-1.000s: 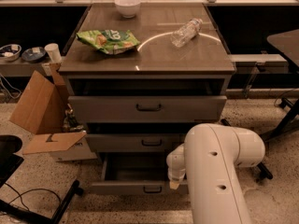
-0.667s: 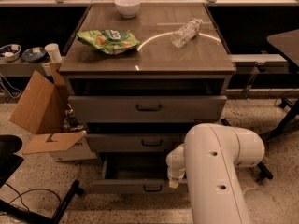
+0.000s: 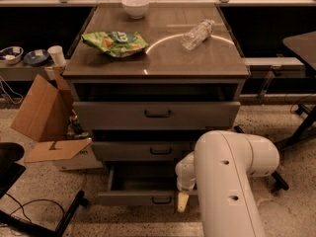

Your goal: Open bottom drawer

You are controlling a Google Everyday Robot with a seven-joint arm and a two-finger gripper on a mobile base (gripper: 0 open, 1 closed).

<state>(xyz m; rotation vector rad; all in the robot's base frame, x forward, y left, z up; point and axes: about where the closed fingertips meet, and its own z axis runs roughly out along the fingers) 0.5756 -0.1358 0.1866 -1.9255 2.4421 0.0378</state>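
The bottom drawer (image 3: 133, 197) is the lowest of three grey drawers in the cabinet. It stands pulled out, with its plain grey tray (image 3: 143, 179) showing and a small black loop handle (image 3: 161, 200) on its slim front. My gripper (image 3: 182, 201) hangs from the white arm (image 3: 232, 181) right beside the handle, at the drawer front's right end. One pale finger (image 3: 183, 202) points down over the front. The middle drawer (image 3: 143, 151) and top drawer (image 3: 155, 114) sit above it.
On the cabinet top lie a white bowl (image 3: 136, 6), a green chip bag (image 3: 114, 42) and a clear plastic bottle (image 3: 197, 34). An open cardboard box (image 3: 47, 117) stands left of the cabinet. A black chair base (image 3: 29, 216) is at the lower left. A dark table (image 3: 302, 46) is at right.
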